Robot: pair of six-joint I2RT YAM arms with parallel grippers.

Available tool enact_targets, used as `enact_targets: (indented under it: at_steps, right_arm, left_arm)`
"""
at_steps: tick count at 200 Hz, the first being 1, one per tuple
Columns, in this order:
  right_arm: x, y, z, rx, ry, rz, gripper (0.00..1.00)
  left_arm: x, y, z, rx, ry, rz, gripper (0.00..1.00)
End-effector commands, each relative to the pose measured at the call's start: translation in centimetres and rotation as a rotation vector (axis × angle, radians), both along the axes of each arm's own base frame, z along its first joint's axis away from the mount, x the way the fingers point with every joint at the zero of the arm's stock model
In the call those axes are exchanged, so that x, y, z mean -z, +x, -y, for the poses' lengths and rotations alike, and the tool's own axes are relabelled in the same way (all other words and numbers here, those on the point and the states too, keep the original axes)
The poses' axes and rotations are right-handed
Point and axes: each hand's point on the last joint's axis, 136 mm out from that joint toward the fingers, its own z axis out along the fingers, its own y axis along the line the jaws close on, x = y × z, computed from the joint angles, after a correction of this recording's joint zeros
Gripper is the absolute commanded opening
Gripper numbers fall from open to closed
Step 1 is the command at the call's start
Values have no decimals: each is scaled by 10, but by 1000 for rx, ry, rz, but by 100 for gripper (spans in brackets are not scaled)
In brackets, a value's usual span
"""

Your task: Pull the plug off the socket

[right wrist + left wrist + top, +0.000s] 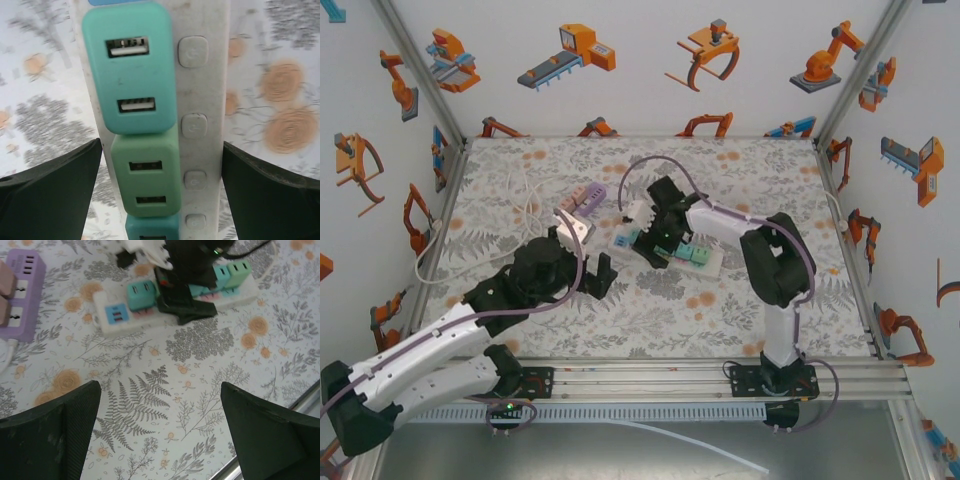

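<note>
Desk (770, 170): floral-print cover, two power strips near the middle.

- White power strip (705, 262) lies at an angle, right of centre. The right wrist view shows a row of plugs seated in it: a teal plug (129, 70) with two USB ports, then a green plug (146, 175) touching it. The edge of a further teal one (150, 231) is at the bottom of the frame. A column of round buttons (192, 51) runs beside the plugs.
- All plugs in view are still seated in the strip.
- Right gripper (655, 240) is down over the left part of the white strip. Its jaws are apart, with one finger (50, 195) on each side of the strip at the level of the green plug.
- Contact between the fingertips and the strip or plug: cannot tell, because the near edges are blurred.
- The left wrist view shows the right gripper as a black mass over the strip, just right of a teal plug (141, 294).
- Left gripper (598, 272) is above bare desk, near the white strip but apart from it. Its jaws are wide and hold nothing; both fingers (50, 435) frame the fern print.
- Purple power strip (582, 198) is left of the white one, with pinkish plugs (6, 285) in it and a white cord (525, 205) trailing off to the left.
</note>
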Motion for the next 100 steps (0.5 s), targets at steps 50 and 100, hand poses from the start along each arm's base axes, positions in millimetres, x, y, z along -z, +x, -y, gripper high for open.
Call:
enact_targets:
  at_steps: [50, 100]
  right_arm:
    - [-57, -38, -35, -141, 161, 104, 88]
    - [-124, -46, -22, -272, 226, 355, 97]
  left_arm:
    - [16, 15, -32, -168, -65, -43, 97]
    - [22, 17, -27, -146, -43, -45, 97]
